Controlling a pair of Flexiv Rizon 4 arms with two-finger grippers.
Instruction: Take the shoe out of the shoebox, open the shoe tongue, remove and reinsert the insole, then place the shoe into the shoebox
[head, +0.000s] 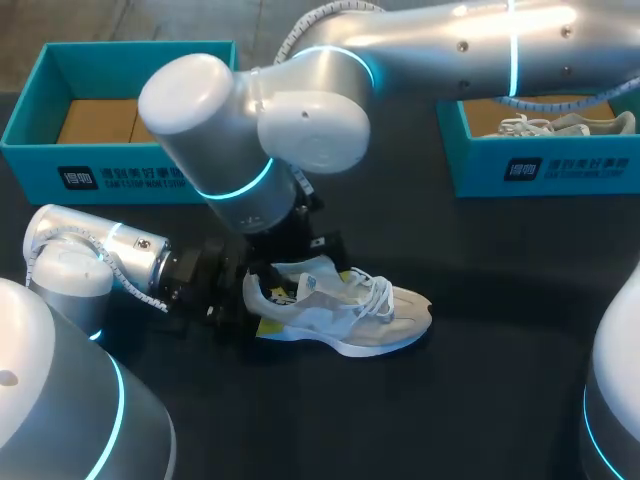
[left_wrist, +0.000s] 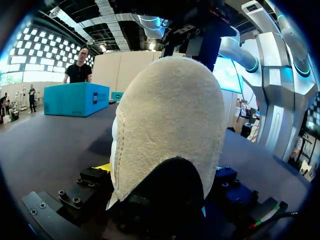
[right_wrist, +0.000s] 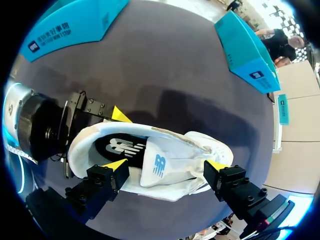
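Note:
A white and cream sneaker (head: 345, 312) lies upright on the dark table, toe pointing right. Its cream heel (left_wrist: 167, 130) fills the left wrist view, between the fingers of my left gripper (left_wrist: 162, 172), which press it from both sides. My left gripper (head: 250, 300) comes in low from the left. My right gripper (right_wrist: 166, 164) hangs open over the shoe's mouth, one yellow tip near the heel collar, the other beside the laces. The tongue (right_wrist: 160, 165) stands up between them. The dark insole (right_wrist: 122, 147) lies inside the shoe. In the head view the right gripper (head: 305, 262) is mostly hidden under its wrist.
A teal shoebox (head: 120, 175) with brown paper inside stands at the back left. A second teal box (head: 560, 165) at the back right holds another white shoe (head: 560, 125). My right arm stretches across the table's back half.

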